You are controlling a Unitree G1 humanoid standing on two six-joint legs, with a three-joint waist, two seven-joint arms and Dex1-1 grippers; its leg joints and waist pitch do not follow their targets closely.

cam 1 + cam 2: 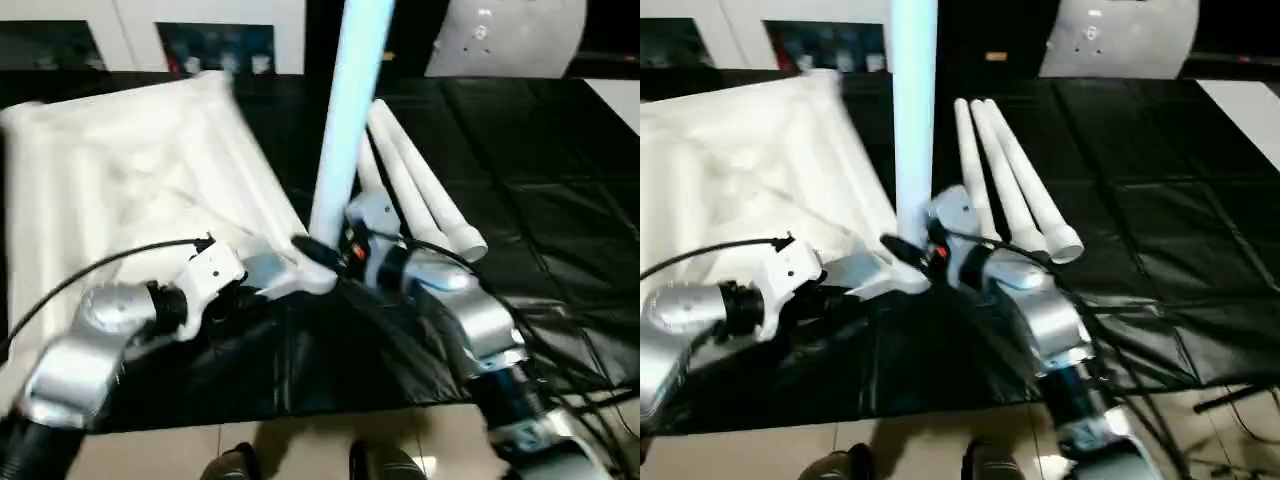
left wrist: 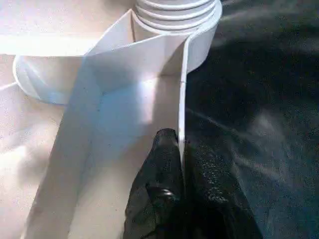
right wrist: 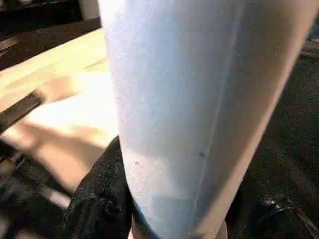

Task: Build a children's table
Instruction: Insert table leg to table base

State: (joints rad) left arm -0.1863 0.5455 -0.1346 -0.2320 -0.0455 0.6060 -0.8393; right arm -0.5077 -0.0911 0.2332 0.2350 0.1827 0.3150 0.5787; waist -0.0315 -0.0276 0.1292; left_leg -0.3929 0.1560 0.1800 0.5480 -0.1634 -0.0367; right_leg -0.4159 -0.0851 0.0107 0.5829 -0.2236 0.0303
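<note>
Left claw [image 2: 180,174] pinches tabletop [image 1: 130,170] rim wall, steadying the corner socket [image 2: 199,30]; right claw [image 1: 335,255] clamps upright leg [image 1: 345,130], apparently seating it.

My left gripper [image 2: 180,149] rises from the bottom centre of the frame, its two black fingers [image 2: 159,189] pinched together on a thin upright rib of the white tabletop [image 2: 119,114], one finger on each face. The rib runs up to a rounded corner socket [image 2: 207,35] at the top centre, where the ridged end of a white leg [image 2: 174,10] sits in it. The black cloth [image 2: 259,114] covers the right half of the frame.
</note>
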